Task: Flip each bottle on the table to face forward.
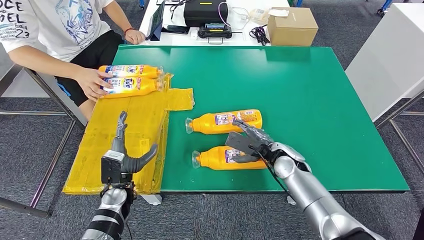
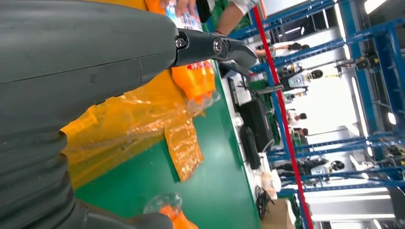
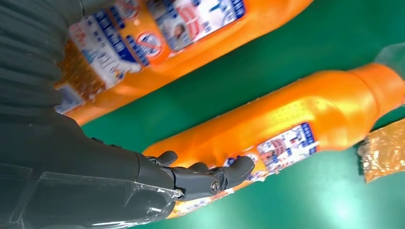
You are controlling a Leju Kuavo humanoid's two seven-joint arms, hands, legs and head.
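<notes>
Two orange bottles lie on their sides on the green table [image 1: 310, 100], caps to the left. The far bottle [image 1: 225, 121] [image 3: 296, 124] and the near bottle [image 1: 220, 158] [image 3: 157, 33] both show small-print labels. My right hand [image 1: 247, 142] [image 3: 191, 176] hovers between them with its fingers spread, fingertips [image 3: 239, 168] above the far bottle's label. It grips nothing. My left hand [image 1: 124, 156] [image 2: 210, 46] is open above the yellow plastic sheet [image 1: 125, 145] [image 2: 129, 124], holding nothing. Two more bottles [image 1: 131, 78] [image 2: 193, 81] lie at the sheet's far end under a person's hand [image 1: 92, 82].
A person sits at the table's far left corner. Behind the green table stand a cardboard box [image 1: 291, 25], a black case [image 1: 205, 12] and cables. A white cabinet [image 1: 395, 60] is at the right. The table's right half is bare green surface.
</notes>
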